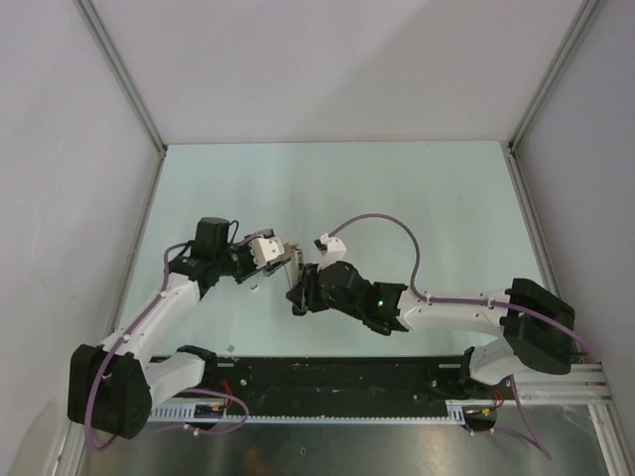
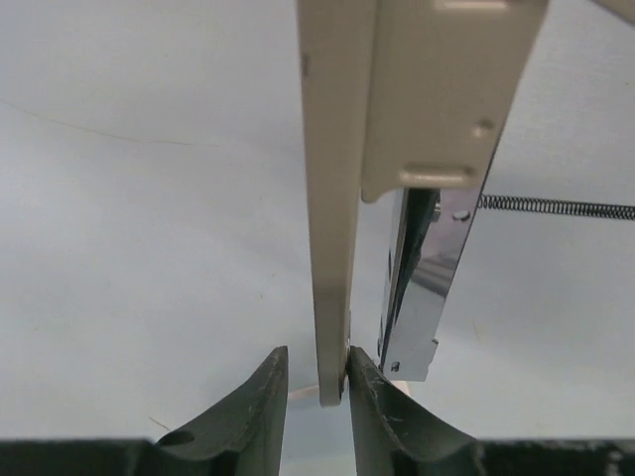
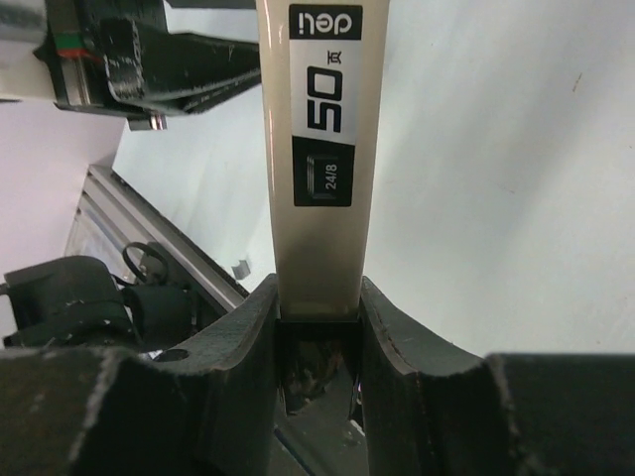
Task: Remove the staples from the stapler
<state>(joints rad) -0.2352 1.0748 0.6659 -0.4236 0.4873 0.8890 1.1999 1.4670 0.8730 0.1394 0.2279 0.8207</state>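
Stapler (image 1: pixel 294 262) held off the table (image 1: pixel 417 198) near its middle, between the two grippers, hinged open, with beige top arm (image 2: pixel 337 198) standing apart from shiny metal magazine (image 2: pixel 412 288). One end clenched in right gripper (image 3: pixel 317 297), both fingers pressed flat against the beige sides. Other end set between the fingers of left gripper (image 2: pixel 316 372), one finger (image 2: pixel 372 397) touching the beige edge, a sliver of light on the other side. Not yet gripped, merely bracketed. Broad bare table beyond and to either flank, walls (image 1: pixel 60 149) well apart, dark rail (image 1: pixel 337 382) near on the base side. Only in the left wrist view: a thin coiled spring (image 2: pixel 556 206) stretched sideways from the magazine. Only in the right wrist view: a black label (image 3: pixel 324 109) reading "deli", "50" and "24/8".
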